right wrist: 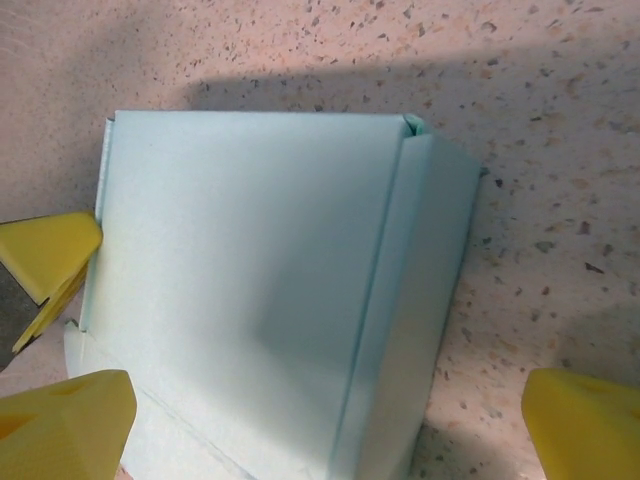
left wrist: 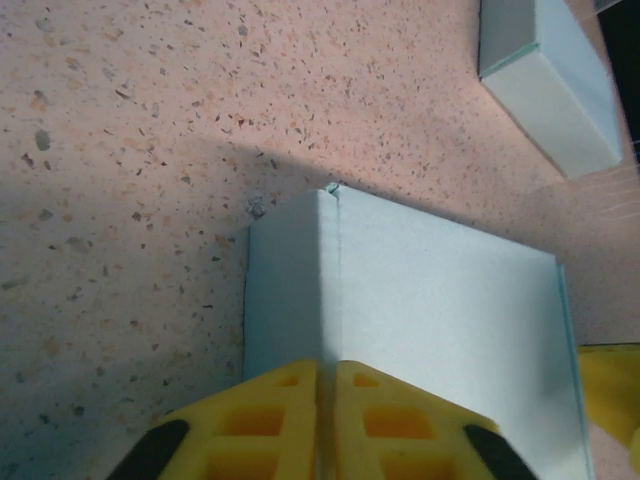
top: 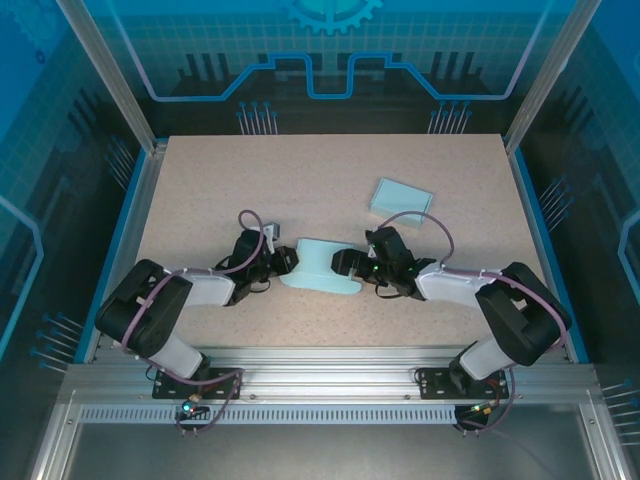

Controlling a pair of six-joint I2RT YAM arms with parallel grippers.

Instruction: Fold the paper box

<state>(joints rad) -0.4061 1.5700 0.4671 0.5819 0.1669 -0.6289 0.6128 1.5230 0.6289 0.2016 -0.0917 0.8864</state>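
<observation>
- Left gripper (top: 284, 262): clenched. Its yellow fingers (left wrist: 270, 415) are pressed together at the 9 o'clock end of the paper box (top: 320, 265), right over a crease. You cannot tell whether any paper sits between them.
- Paper box: pale blue, lying on the table (top: 200, 190) toward 6 o'clock of centre, between both grippers.
- Right gripper (top: 350, 266): released, jaws wide, straddling the box's 3 o'clock end. One finger (right wrist: 585, 420) stands apart from the wall.
- Second folded box (top: 403, 196): at 1 o'clock of the paper box, well apart.
</observation>
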